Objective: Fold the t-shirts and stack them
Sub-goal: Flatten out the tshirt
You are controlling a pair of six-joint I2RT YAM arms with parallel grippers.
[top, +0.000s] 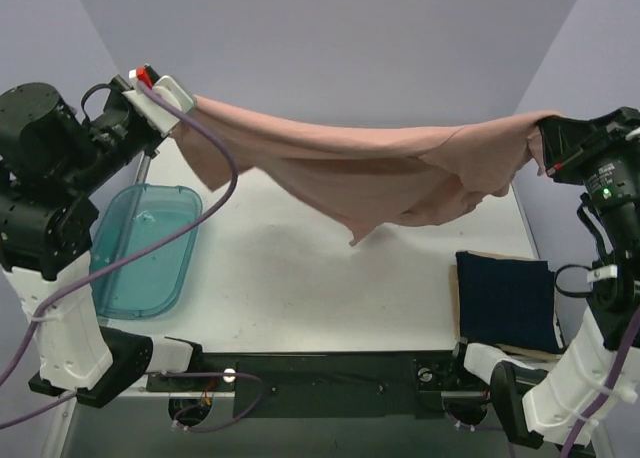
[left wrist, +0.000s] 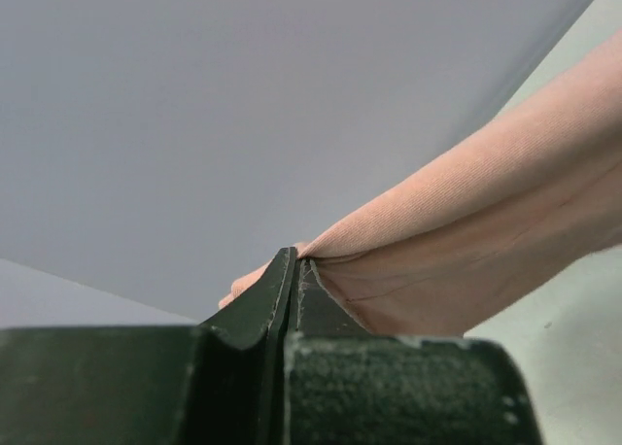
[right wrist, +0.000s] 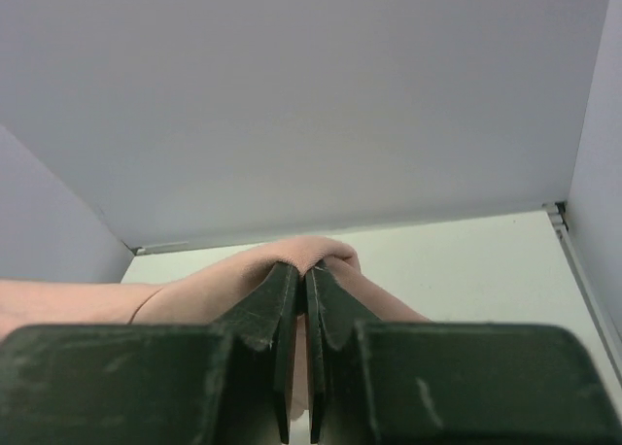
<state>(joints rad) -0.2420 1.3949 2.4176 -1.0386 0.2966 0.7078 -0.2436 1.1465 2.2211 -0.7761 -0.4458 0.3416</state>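
The dusty pink t-shirt hangs stretched in the air between my two grippers, sagging to a point over the middle of the table. Its print does not show. My left gripper is shut on its left end, high at the back left; the left wrist view shows the jaws pinched on pink cloth. My right gripper is shut on its right end; the right wrist view shows cloth bunched over the closed tips. The dark navy t-shirt lies folded at the table's front right.
A translucent teal plastic tray sits on the left side of the white table. Grey walls enclose the back and sides. A purple cable loops from the left arm over the table's left part.
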